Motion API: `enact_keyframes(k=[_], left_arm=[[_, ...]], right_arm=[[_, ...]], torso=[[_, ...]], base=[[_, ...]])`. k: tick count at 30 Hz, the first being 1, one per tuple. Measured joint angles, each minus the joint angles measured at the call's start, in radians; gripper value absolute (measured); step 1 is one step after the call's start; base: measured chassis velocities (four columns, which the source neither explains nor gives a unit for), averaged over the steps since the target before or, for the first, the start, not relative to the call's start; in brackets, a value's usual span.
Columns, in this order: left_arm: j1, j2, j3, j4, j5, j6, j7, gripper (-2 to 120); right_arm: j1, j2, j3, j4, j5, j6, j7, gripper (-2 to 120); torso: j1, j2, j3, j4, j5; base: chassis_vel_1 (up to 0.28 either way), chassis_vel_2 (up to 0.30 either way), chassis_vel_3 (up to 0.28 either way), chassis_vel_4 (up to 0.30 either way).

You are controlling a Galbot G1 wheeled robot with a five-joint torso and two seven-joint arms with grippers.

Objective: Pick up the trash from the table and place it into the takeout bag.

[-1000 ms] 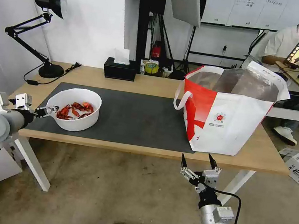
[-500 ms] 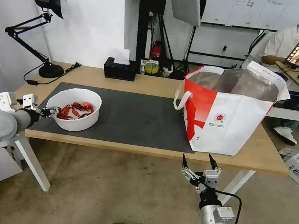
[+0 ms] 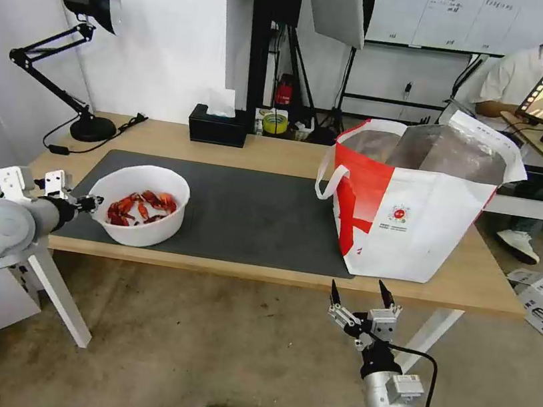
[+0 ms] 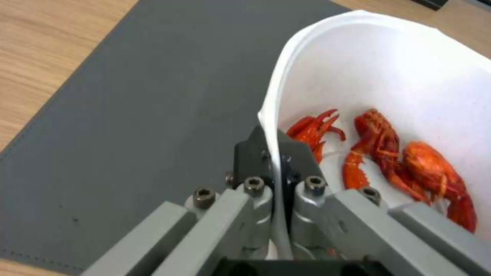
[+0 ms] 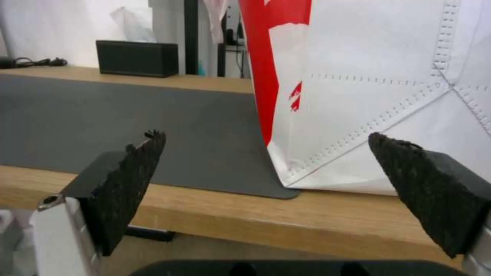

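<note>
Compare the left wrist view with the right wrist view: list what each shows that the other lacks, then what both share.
Left wrist view alone: the left gripper pinching the rim of the white bowl, with red crayfish shells inside.

Right wrist view alone: the right gripper open in front of the table edge, the takeout bag and the black tissue box.

Both: the dark grey mat on the wooden table.

The head view shows a silvery liner in the open top of the takeout bag (image 3: 419,204), but the bottom of the bag is hidden by its own walls. In the left wrist view the bowl (image 4: 389,76) is cut off by the picture's edge, and part of its rim is covered by the left gripper (image 4: 279,153). The small logo (image 3: 399,214) on the bag is too small to be read.
</note>
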Motion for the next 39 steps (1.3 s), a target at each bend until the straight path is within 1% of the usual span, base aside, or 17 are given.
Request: enact_keyframes(k=[7, 11, 14, 17, 18, 19, 22, 23, 26, 27, 30, 31, 33, 34, 37, 38, 39], left_arm=[[-0.001, 0.003, -0.005, -0.019, 0.002, 0.000, 0.000, 0], [-0.005, 0.006, -0.018, -0.045, -0.002, 0.000, -0.001, 0], [-0.028, 0.011, -0.027, -0.074, -0.044, 0.000, -0.022, 0], [-0.046, 0.015, -0.028, -0.087, -0.071, 0.000, -0.034, 0], [-0.068, 0.018, -0.026, -0.097, -0.103, 0.000, -0.052, 0], [-0.068, 0.018, -0.026, -0.097, -0.103, 0.000, -0.052, 0], [-0.127, 0.026, -0.011, -0.116, -0.165, 0.000, -0.083, 0], [-0.127, 0.026, -0.011, -0.116, -0.165, 0.000, -0.083, 0], [-0.198, 0.034, 0.019, -0.137, -0.235, 0.000, -0.124, 0], [-0.198, 0.034, 0.019, -0.137, -0.235, 0.000, -0.124, 0], [-0.297, 0.037, 0.070, -0.146, -0.341, 0.000, -0.185, 0], [-0.297, 0.037, 0.070, -0.146, -0.341, 0.000, -0.185, 0], [-0.359, 0.038, 0.117, -0.143, -0.387, 0.000, -0.205, 0], [-0.359, 0.038, 0.117, -0.143, -0.387, 0.000, -0.205, 0], [-0.488, 0.029, 0.208, -0.128, -0.453, -0.002, -0.234, 0], [-0.488, 0.029, 0.208, -0.128, -0.453, -0.002, -0.234, 0], [-0.535, 0.023, 0.245, -0.120, -0.464, -0.004, -0.240, 0]], right_arm=[[-0.003, 0.000, 0.000, 0.000, 0.000, 0.000, 0.000, 98], [-0.004, 0.000, 0.000, 0.000, 0.000, 0.001, 0.000, 97], [-0.003, 0.000, -0.002, 0.000, 0.000, 0.001, 0.000, 97], [-0.002, 0.000, -0.003, 0.001, 0.000, 0.001, 0.000, 97], [-0.002, 0.000, -0.003, 0.002, 0.000, 0.001, 0.000, 97], [-0.002, 0.000, -0.003, 0.002, 0.000, 0.001, 0.000, 97], [-0.005, -0.002, -0.003, 0.006, 0.000, 0.001, 0.000, 97], [-0.005, -0.002, -0.003, 0.006, 0.000, 0.001, 0.000, 97], [-0.008, -0.002, -0.002, 0.007, -0.001, 0.001, 0.000, 97], [-0.008, -0.002, -0.002, 0.007, -0.001, 0.001, 0.000, 97], [-0.010, -0.002, -0.002, 0.007, -0.001, 0.001, 0.001, 97], [-0.010, -0.002, -0.002, 0.007, -0.001, 0.001, 0.001, 97], [-0.011, -0.002, -0.002, 0.008, -0.001, 0.000, 0.000, 97], [-0.011, -0.002, -0.002, 0.008, -0.001, 0.000, 0.000, 97], [-0.012, -0.002, -0.002, 0.009, -0.001, 0.000, 0.000, 96], [-0.012, -0.002, -0.002, 0.009, -0.001, 0.000, 0.000, 96], [-0.014, -0.002, -0.002, 0.009, -0.001, 0.000, 0.000, 96]], torso=[[0.000, 0.000, 0.000, 0.0000, -0.0001], [0.000, 0.000, 0.000, 0.0000, 0.0000], [0.000, 0.000, 0.000, 0.0000, 0.0000], [0.000, 0.000, 0.000, 0.0000, 0.0000], [0.000, 0.000, 0.000, 0.0001, 0.0000], [0.000, 0.000, 0.000, 0.0001, 0.0000], [0.000, 0.000, 0.000, 0.0000, 0.0000], [0.000, 0.000, 0.000, 0.0000, 0.0000], [0.000, 0.000, 0.000, 0.0001, 0.0000], [0.000, 0.000, 0.000, 0.0001, 0.0000], [0.000, 0.000, 0.000, 0.0000, 0.0003], [0.000, 0.000, 0.000, 0.0000, 0.0003], [0.000, 0.000, 0.000, 0.0000, 0.0001], [0.000, 0.000, 0.000, 0.0000, 0.0001], [0.000, 0.000, 0.000, 0.0000, 0.0000], [0.000, 0.000, 0.000, 0.0000, 0.0000], [0.000, 0.000, 0.000, 0.0000, 0.0001]], base=[[0.000, 0.000, 0.000, 0.000], [0.000, 0.000, 0.000, 0.000], [0.000, 0.000, 0.000, 0.000], [0.000, 0.000, 0.000, 0.000], [0.000, 0.000, 0.000, 0.000], [0.000, 0.000, 0.000, 0.000], [0.000, 0.000, 0.000, 0.000], [0.000, 0.000, 0.000, 0.000], [0.000, 0.000, 0.000, 0.000], [0.000, 0.000, 0.000, 0.000], [0.000, 0.000, 0.000, 0.000], [0.000, 0.000, 0.000, 0.000], [0.000, 0.000, 0.000, 0.000], [0.000, 0.000, 0.000, 0.000], [0.000, 0.000, 0.000, 0.000], [0.000, 0.000, 0.000, 0.000], [0.000, 0.000, 0.000, 0.000]])
